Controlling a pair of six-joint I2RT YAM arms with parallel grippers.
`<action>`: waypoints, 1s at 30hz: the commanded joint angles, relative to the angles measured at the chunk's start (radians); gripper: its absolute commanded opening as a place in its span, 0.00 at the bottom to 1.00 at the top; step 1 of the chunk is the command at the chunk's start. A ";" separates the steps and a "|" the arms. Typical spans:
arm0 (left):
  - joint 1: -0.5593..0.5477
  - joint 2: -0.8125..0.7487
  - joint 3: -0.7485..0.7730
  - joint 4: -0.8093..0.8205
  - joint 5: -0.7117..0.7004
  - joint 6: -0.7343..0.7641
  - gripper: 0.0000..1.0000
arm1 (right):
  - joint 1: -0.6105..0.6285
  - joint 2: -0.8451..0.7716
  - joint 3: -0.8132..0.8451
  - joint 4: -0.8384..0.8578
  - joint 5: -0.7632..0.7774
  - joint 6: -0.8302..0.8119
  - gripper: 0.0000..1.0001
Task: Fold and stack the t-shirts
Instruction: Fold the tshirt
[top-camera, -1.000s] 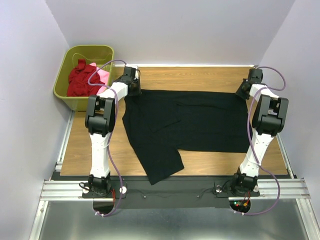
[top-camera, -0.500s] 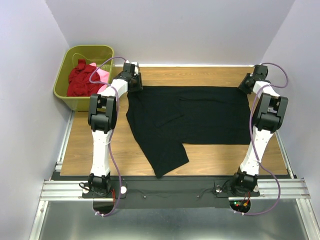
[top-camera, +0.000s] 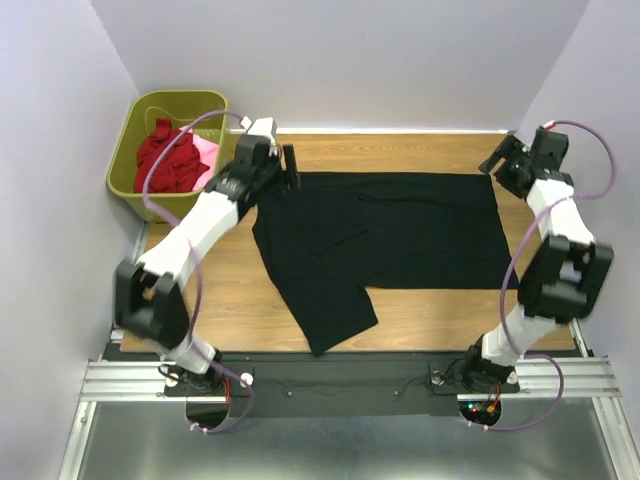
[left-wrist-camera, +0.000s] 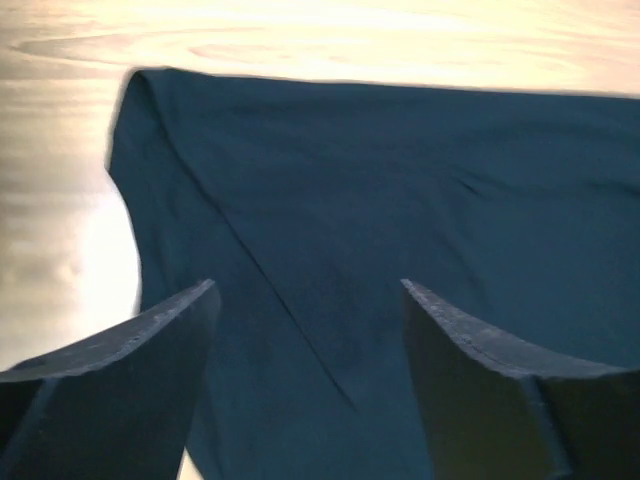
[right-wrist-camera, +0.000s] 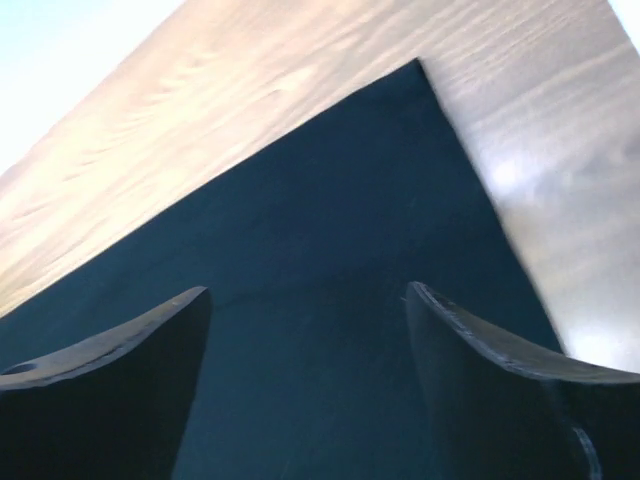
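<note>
Black t-shirt (top-camera: 400, 230) lies spread flat on table (top-camera: 400, 150), one part trailing toward near edge. L end effector (left-wrist-camera: 308, 290) and R end effector (right-wrist-camera: 308, 292) are both apart, empty, over its far corners; prob. laid out flat for folding. Red + pink t-shirts (top-camera: 170, 160) wait in basket (top-camera: 185, 96).

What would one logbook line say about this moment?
black shirt: spread on table | left gripper: open over far-left corner | right gripper: open over far-right corner | basket: red shirt, pink shirt inside
</note>
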 joint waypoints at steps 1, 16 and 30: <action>-0.063 -0.236 -0.269 -0.039 -0.146 -0.078 0.88 | -0.005 -0.233 -0.167 0.013 -0.023 0.057 0.87; -0.085 -0.530 -0.690 -0.130 -0.086 -0.196 0.67 | -0.004 -0.603 -0.557 -0.016 -0.016 0.127 0.91; -0.135 -0.244 -0.583 -0.119 -0.025 -0.234 0.52 | 0.005 -0.577 -0.543 -0.017 0.007 0.118 0.91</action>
